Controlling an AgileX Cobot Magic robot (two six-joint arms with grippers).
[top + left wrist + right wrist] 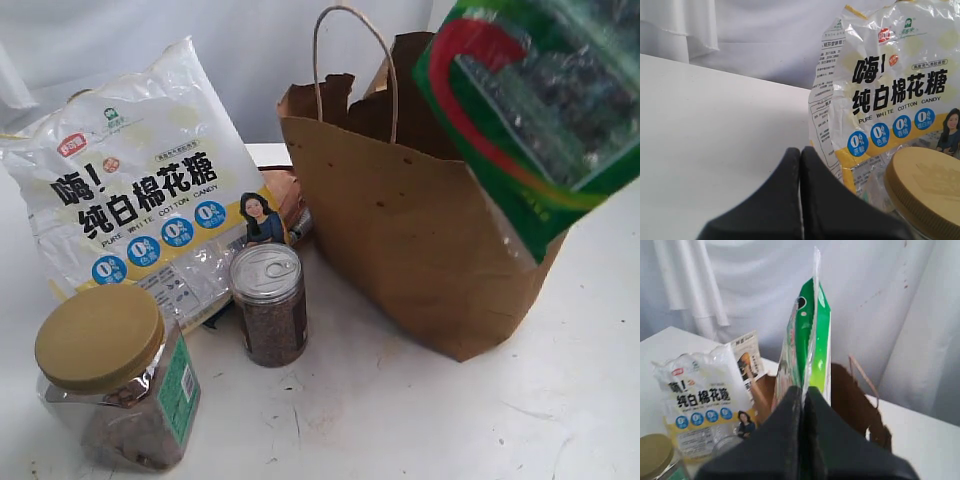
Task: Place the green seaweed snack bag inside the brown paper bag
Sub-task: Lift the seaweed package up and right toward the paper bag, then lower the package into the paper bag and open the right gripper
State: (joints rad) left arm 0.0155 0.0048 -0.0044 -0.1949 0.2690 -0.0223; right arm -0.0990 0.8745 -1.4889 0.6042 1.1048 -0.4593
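The green seaweed snack bag point(545, 105) hangs in the air at the upper right of the exterior view, in front of and above the right side of the brown paper bag point(410, 235). In the right wrist view my right gripper point(803, 395) is shut on the snack bag's point(812, 347) edge, and the packet stands edge-on above the paper bag's point(852, 400) open top. The paper bag stands upright with its torn rim and one cord handle point(355, 60) showing. My left gripper point(800, 156) is shut with nothing in it, low over the table.
A large white-and-yellow candy bag point(135, 185) leans at the back left. A clear jar with a tan lid point(100, 335) stands front left, and a small can with a pull-tab top point(268, 300) stands beside the paper bag. White cloth hangs behind the table.
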